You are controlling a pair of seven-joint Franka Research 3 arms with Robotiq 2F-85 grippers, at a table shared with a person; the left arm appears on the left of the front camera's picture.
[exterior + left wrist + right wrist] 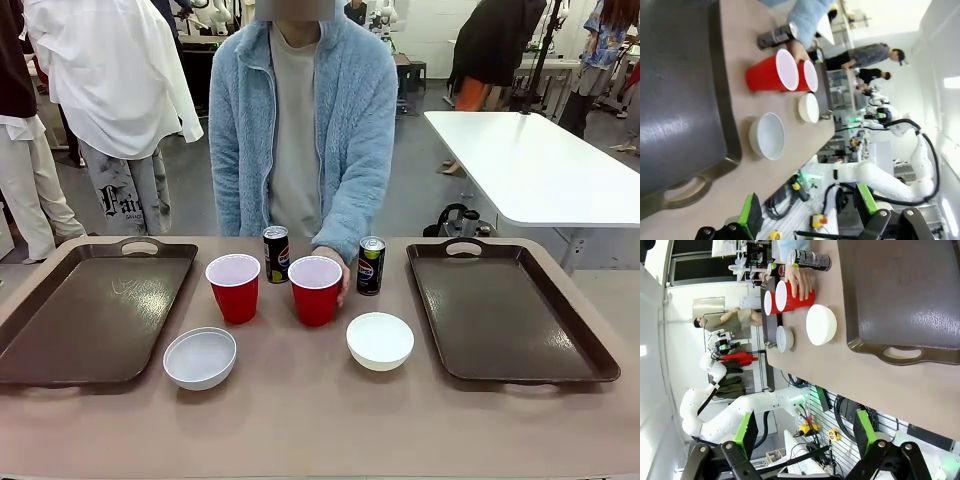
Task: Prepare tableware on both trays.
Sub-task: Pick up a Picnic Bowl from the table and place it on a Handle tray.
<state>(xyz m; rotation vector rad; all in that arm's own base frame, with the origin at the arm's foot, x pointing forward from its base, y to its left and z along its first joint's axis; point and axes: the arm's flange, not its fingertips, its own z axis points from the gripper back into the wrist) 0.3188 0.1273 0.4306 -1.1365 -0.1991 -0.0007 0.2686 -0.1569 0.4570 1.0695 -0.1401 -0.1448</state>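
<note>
Cups [233, 287], bowls [200, 357], cans [276, 253] right of left tray [80, 310], likely staged for sorting; hand [340, 265] steadies 1 cup; left claw [807, 212], right claw [806, 432] wide, empty.

The left gripper [807, 212] and right gripper [805, 432] are hanging with jaws spread on the table's near side. Ahead of the left claw, the left tray [680, 90] is lying bare, only its raised rim barring a low approach. Just beside that rim, a white bowl [767, 136] is sitting, with open tabletop [300, 420] between it and the claw. Farther out, the nearer cup [765, 77] and farther cup [810, 76] are standing close together, a can [775, 36] blocking the narrow gap behind them. A person's hand [799, 50] is resting behind the farther cup, crowding the second can [371, 265]. Ahead of the right claw, the right tray [900, 295] is lying bare, the second bowl [821, 325] sitting just beside its rim.
</note>
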